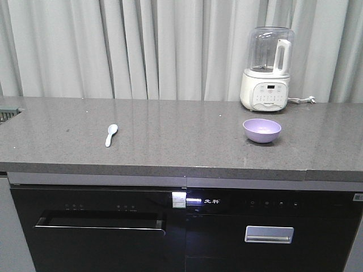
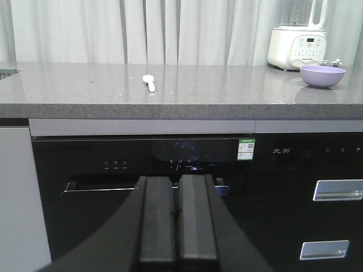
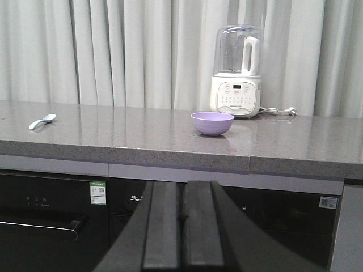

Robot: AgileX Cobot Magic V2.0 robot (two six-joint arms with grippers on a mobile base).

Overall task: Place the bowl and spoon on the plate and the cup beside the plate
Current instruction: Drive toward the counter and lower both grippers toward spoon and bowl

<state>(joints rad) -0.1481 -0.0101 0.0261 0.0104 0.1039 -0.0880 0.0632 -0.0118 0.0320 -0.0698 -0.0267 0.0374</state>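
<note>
The lavender bowl (image 1: 262, 130) (image 2: 322, 75) (image 3: 211, 123) stands upright on the right part of the grey counter (image 1: 170, 141). The pale blue-white spoon (image 1: 111, 135) (image 2: 149, 82) (image 3: 42, 121) lies on the counter's left part, scoop toward the back. The plate and the cup are out of view. My left gripper (image 2: 177, 181) is shut and empty, held above the height of the counter top. My right gripper (image 3: 182, 187) is shut too, empty, also above the height of the counter top and short of the bowl. Neither gripper shows in the front view.
A white blender with a clear jug (image 1: 266, 71) (image 3: 236, 71) stands at the back right of the counter, its cord (image 1: 303, 101) trailing right. Grey curtains hang behind. Black appliance fronts with handles (image 1: 269, 233) fill the space under the counter.
</note>
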